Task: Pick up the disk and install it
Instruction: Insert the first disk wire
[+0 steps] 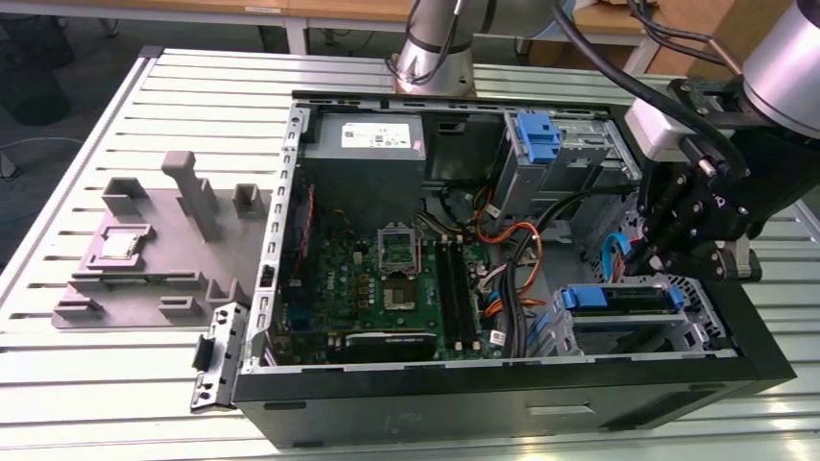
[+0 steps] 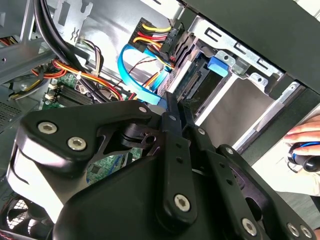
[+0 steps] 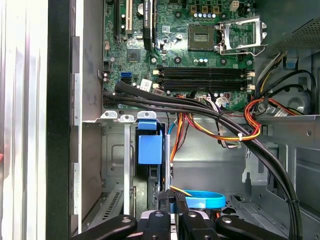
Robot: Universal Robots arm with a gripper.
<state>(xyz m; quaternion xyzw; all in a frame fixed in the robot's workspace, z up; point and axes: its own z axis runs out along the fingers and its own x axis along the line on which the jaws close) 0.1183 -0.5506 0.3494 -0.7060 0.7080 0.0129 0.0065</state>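
Note:
The disk (image 1: 619, 297) lies in the drive bay at the case's near corner on the exterior view's right, its blue carrier uppermost. In the first wrist view the disk (image 3: 150, 149) stands edge-on between the bay's metal walls, blue tab showing. My gripper (image 1: 663, 265) hangs just above and behind the bay, over the case's edge on the exterior view's right. Its black fingers (image 2: 171, 112) are pressed together with nothing visible between them. In the second wrist view the gripper's tip (image 2: 171, 99) sits close to the connector end of the disk (image 2: 197, 80); whether they touch is unclear.
A blue flat cable (image 2: 131, 75) and orange-yellow wire bundles (image 3: 227, 135) run beside the bay. The motherboard (image 1: 384, 279), a power supply (image 1: 372, 139) and a second blue bracket (image 1: 539, 139) occupy the case. A grey fixture (image 1: 154, 240) lies outside. A hand (image 2: 305, 134) rests nearby.

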